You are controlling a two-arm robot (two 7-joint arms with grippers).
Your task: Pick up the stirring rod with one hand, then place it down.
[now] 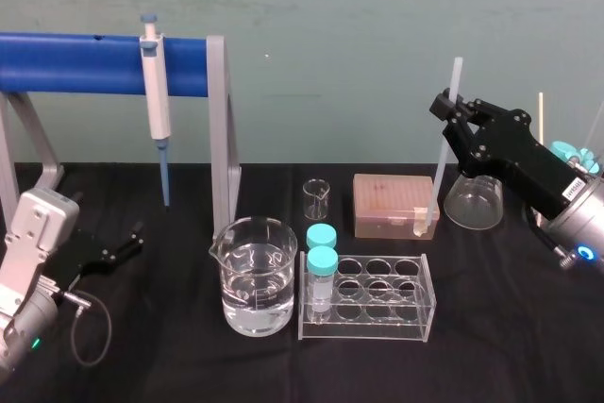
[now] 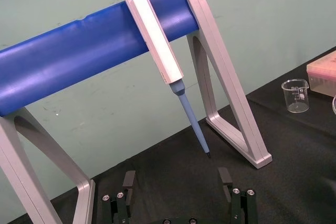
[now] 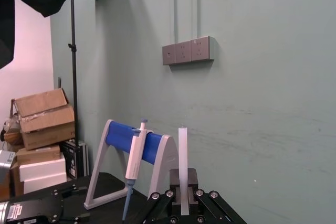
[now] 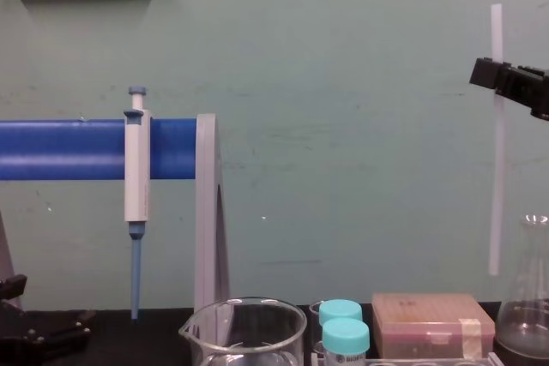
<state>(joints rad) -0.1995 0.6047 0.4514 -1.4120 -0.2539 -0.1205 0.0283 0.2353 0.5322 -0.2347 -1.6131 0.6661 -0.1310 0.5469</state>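
The right gripper [image 1: 453,112] is raised at the right side of the bench [image 1: 170,365], its angular black fingers pinching the stirring rod [image 1: 445,143] near its upper end. The rod is thin, straight and milky white, and it hangs nearly upright in the air with its lower end clear of the black cloth. Below and around that end stand a rounded clear flask [image 1: 472,203] on the right and a pinkish box [image 1: 392,203] with a strip of tape. Nearer the middle are a small glass beaker [image 1: 317,199], a large beaker [image 1: 253,276] part full of water, and a clear plastic rack [image 1: 368,299] holding two teal-capped tubes [image 1: 322,261]. To the left, a white-and-blue pipette [image 1: 156,101] hangs from a blue bar [image 1: 75,65] on grey legs. The left gripper [image 1: 130,244] lies low on the bench at the left, its fingers [image 2: 128,182] spread apart and holding nothing.
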